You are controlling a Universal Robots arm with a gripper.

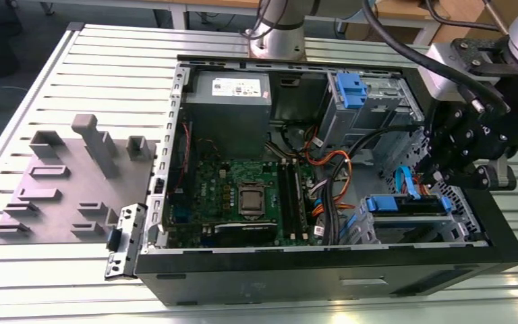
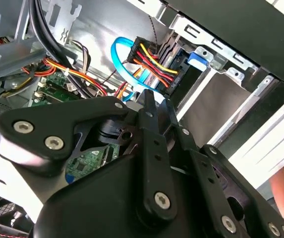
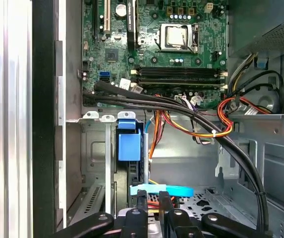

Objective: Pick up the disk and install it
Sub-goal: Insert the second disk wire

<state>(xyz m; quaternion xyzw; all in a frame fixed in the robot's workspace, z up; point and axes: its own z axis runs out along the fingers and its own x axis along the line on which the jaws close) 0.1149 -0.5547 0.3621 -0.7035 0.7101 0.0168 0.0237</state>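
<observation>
Gripper (image 1: 434, 177) sits at right of exterior view, inside case (image 1: 331, 266), over lower drive bay. Disk (image 1: 407, 204) already in bay, lower right, blue rails showing. Your fingers (image 2: 149, 106) look slightly apart, grasping nothing. Judgement: install nearly done; seating unconfirmed.

Matt black metal fingers (image 2: 149, 111)

The gripper (image 2: 154, 106) hides most of the disk (image 2: 194, 62) in the second wrist view; fingertips overlap, their gap unreadable.
</observation>
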